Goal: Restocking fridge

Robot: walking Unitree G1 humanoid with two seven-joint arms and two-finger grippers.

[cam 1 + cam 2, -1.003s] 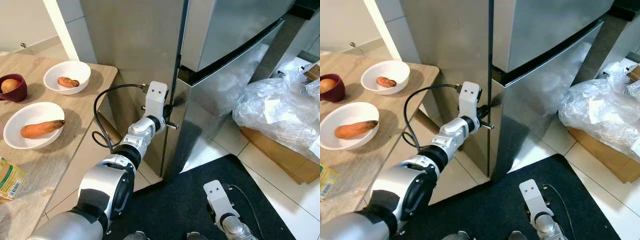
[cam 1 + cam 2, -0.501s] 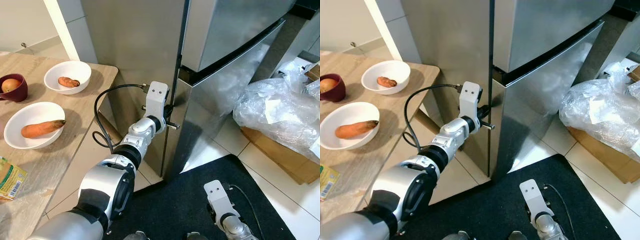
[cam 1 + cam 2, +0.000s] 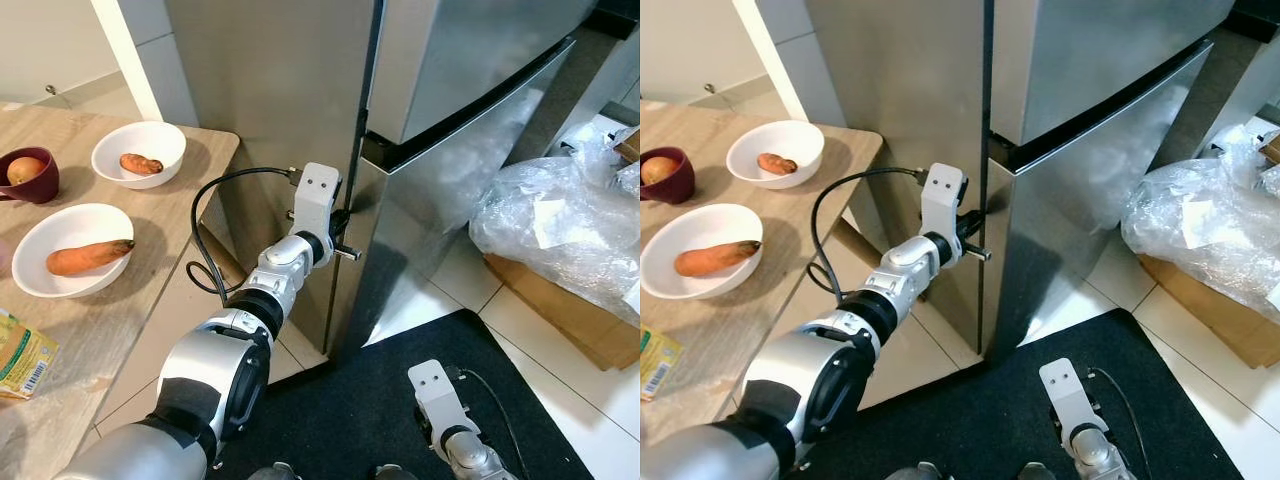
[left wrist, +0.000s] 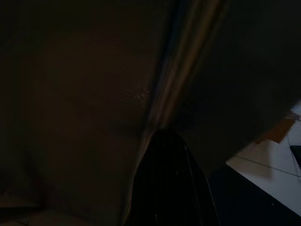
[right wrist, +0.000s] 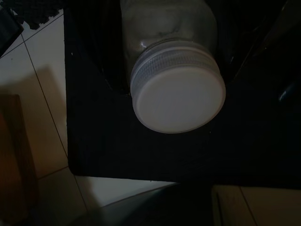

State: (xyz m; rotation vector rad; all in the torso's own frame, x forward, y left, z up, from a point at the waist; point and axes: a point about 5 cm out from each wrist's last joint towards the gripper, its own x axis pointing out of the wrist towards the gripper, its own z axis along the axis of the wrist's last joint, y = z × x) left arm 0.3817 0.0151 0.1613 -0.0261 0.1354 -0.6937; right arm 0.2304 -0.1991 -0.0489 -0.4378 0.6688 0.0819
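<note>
Left gripper [image 3: 340, 232] reaches to the centre of the frame and meets the vertical front edge of the steel fridge [image 3: 300, 90], at the seam beside the lower door [image 3: 440, 190]; its black fingers [image 4: 171, 183] are pressed to that edge, and whether they are apart or together cannot be told, since the left wrist view is very dark. Compared with the frames of one second and half a second ago, the arm keeps the same pose against the fridge; the whole scene sits slightly further right, a shift of the camera rather than of the objects.

Right gripper [image 5: 174, 70], at the lower right of the frame, is clamped on a glass jar [image 5: 164, 28] with a white lid [image 5: 178, 94], held above a black mat [image 3: 400, 400].

At left, a wooden table [image 3: 110, 300] bears a white bowl [image 3: 40, 270] with a carrot [image 3: 88, 257], a second white bowl [image 3: 140, 140] with a smaller orange vegetable [image 3: 140, 163], and a dark red cup [image 3: 28, 175]. At right lies crumpled clear plastic [image 3: 560, 230] over a cardboard box [image 3: 590, 335].
</note>
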